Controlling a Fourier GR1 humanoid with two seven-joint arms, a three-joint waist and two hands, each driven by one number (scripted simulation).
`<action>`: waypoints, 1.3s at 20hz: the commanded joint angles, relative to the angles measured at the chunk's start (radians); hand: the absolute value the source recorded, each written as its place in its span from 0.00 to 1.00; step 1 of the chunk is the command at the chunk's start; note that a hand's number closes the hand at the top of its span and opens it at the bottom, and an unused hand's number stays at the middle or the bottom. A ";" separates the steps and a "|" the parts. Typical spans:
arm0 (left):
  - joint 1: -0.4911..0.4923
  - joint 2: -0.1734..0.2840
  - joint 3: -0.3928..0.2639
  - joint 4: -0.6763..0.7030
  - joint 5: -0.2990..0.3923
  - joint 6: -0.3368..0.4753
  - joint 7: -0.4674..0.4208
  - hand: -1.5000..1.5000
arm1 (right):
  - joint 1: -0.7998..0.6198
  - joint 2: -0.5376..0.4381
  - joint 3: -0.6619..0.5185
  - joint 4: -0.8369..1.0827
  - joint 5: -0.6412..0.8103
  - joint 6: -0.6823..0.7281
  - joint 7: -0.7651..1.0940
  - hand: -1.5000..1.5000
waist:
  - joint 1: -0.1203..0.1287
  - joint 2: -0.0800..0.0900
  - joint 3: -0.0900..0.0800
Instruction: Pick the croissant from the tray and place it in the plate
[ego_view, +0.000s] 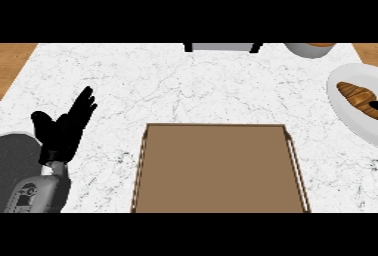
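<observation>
Croissant (359, 97) lay on the white plate (341, 85), close to that plate's left side, and the view cut both off, while the brown tray (219, 170) to the plate's lower left held nothing. Judged from how things lay, the placing looked done or very nearly so. A small dark shape touched the croissant's right end at the view's border; whether that was part of the right hand could not be told, and no more of that hand showed.

Risk from here seemed slight but not absent: if a hand was close against the pastry beyond the view's border, a careless pull away might drag the croissant toward the plate's rim or tip it onto the marble surface (184, 85). The plate itself sat partly out of sight, so how near it stood to the surface's border could not be judged either.

Left hand (65, 127) rested well to the left of the plate, on the far side of the tray, fingers straight and spread upward, holding nothing and well apart from the croissant. Above the plate, a grey bowl (308, 49) stood partly cut off, its contents too little seen to name.
</observation>
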 joint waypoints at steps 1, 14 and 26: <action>0.027 -0.017 -0.017 -0.059 -0.018 0.025 0.032 0.50 | 0.045 -0.005 -0.033 -0.005 -0.057 -0.023 -0.171 0.00 | -0.005 -0.005 -0.001; 0.055 -0.005 0.017 -0.002 -0.012 0.009 -0.031 0.50 | -0.062 0.060 -0.209 -0.157 -0.369 0.112 -0.339 0.00 | -0.029 -0.016 -0.004; 0.009 -0.015 0.017 0.006 -0.028 0.009 -0.001 0.50 | 0.123 -0.021 -0.247 -0.152 -0.573 0.353 -0.462 0.00 | -0.023 -0.009 -0.003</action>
